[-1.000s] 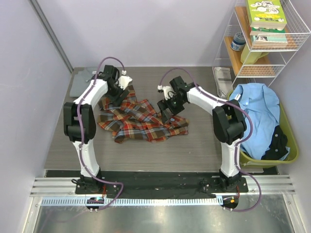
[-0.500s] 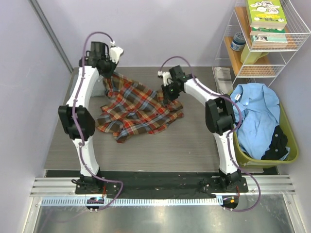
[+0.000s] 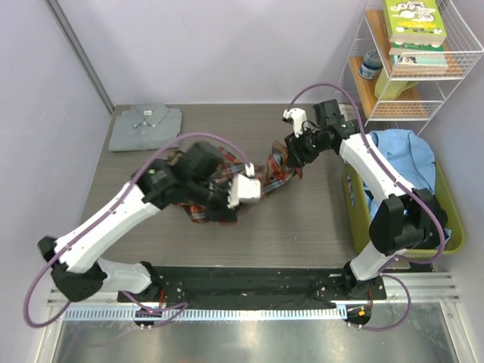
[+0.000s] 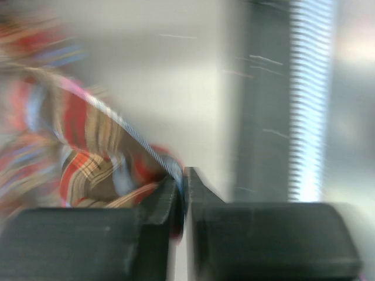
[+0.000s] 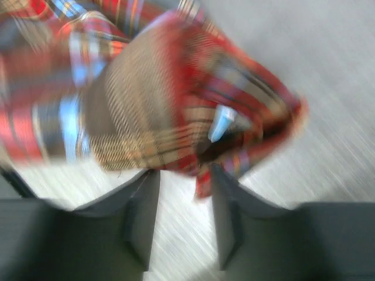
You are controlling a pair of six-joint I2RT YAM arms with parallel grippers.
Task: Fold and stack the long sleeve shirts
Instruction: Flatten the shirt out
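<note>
The plaid long sleeve shirt (image 3: 277,168) lies bunched in a strip across the middle of the table. My left gripper (image 3: 224,203) is held high over its near-left end. In the left wrist view the jaws (image 4: 183,178) are shut on a thin edge of the plaid cloth (image 4: 88,152). My right gripper (image 3: 292,159) is at the shirt's far-right end. In the right wrist view it (image 5: 183,175) stands open, with the plaid cloth (image 5: 146,99) just beyond the fingertips and the table showing between the fingers. The pale grey shirt (image 3: 145,125) lies folded flat at the back left corner.
A green bin (image 3: 454,219) holding a blue shirt (image 3: 401,170) and dark cloth stands at the table's right edge. Behind it a white wire shelf (image 3: 355,76) carries books (image 3: 412,23). A paper (image 3: 348,115) lies at the back right of the table.
My left arm has swung from the back left over to the table's middle, pulling the plaid shirt with it. The right gripper moved right and its jaws have parted off the cloth.
</note>
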